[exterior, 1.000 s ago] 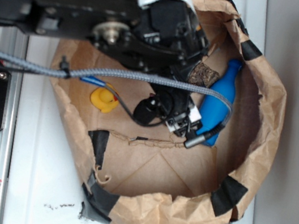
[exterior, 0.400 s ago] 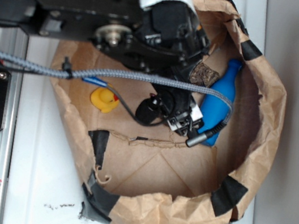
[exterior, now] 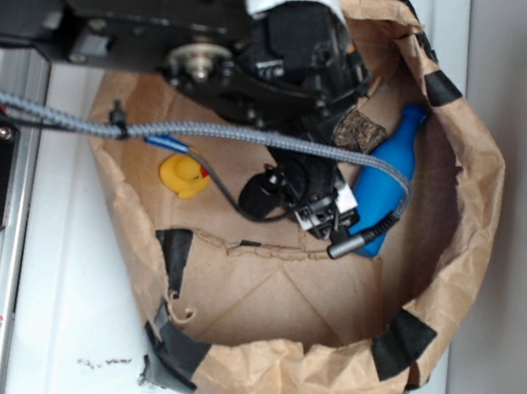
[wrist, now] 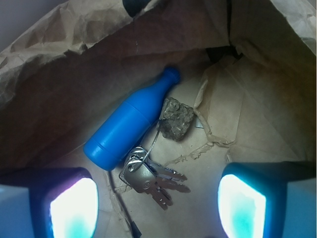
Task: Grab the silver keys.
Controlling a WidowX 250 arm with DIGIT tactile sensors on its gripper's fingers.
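The silver keys [wrist: 151, 176] lie on the paper floor of the brown bag, fanned toward the right, on a wire loop beside the base of the blue bottle [wrist: 130, 122]. My gripper [wrist: 157, 208] hangs above them, open, its two glowing fingers [wrist: 73, 209] wide apart with the keys between them and nearer the left one. Nothing is held. In the exterior view the gripper [exterior: 318, 206] is down inside the bag and the arm hides the keys.
A mottled brown-grey lump [wrist: 177, 120] rests against the bottle's neck. The bag's crumpled paper walls [exterior: 459, 240] rise all around. A yellow rubber duck [exterior: 183, 175] sits at the bag's left side. A thin seam in the paper runs across the bag floor.
The arm shifted slightly between one second ago and 0.4 s ago; since then nothing has visibly moved.
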